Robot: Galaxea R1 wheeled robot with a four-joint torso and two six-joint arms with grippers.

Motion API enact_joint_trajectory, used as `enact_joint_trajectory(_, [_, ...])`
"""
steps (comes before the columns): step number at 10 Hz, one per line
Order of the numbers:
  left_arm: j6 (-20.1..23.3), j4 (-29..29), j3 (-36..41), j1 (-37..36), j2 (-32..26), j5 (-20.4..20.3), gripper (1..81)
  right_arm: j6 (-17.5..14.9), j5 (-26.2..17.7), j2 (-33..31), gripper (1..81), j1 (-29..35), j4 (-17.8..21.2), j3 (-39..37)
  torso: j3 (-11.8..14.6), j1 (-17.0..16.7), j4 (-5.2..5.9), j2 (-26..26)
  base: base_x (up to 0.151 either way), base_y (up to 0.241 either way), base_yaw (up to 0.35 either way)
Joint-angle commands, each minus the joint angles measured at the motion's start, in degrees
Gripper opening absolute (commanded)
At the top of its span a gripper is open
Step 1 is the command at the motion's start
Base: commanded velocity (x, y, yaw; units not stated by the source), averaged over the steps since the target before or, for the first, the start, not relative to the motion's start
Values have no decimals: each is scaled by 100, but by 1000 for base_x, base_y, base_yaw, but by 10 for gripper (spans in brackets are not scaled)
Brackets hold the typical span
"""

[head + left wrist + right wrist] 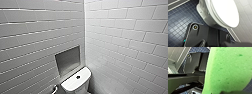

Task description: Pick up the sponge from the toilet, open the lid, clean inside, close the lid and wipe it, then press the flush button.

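The toilet's white tank (pixel 75 83) stands low in the head view, in the corner of the tiled walls, with the dark flush button (pixel 78 77) on its flat top. In the left wrist view the white oval lid (pixel 224 11) lies shut on the bowl (pixel 205 15). My left gripper (pixel 215 43) hangs open close beside the bowl with nothing in it. The bright green sponge (pixel 228 69) looms large in the right wrist view, and my right gripper (pixel 228 92) is shut on it.
White tiled walls meet in a corner right behind the tank. A recessed metal niche (pixel 67 60) sits in the left wall above the tank. The floor (pixel 179 21) has small dark blue tiles. A white wall runs close along the lid's far side (pixel 245 18).
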Motion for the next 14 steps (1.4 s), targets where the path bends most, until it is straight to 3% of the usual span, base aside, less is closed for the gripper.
enact_joint_trajectory(1, [1071,-1118,984,-1295,-388,914,811,-2,-380,-71,10,254,37,90,0,0,0,0,0,0,0])
enact_joint_trajectory(4, [1062,-1154,1265,-1892,-292,932,811,6,-309,-71,10,210,54,72,0,4,0,2,0,0,0])
enact_joint_trajectory(8, [966,-1303,1380,-2806,-160,1354,811,-11,-292,-63,10,148,19,81,0,4,0,2,0,0,0])
enact_joint_trajectory(14, [799,-2797,1231,-4116,147,1389,811,15,-169,-45,10,165,54,90,-2,9,0,4,0,0,0])
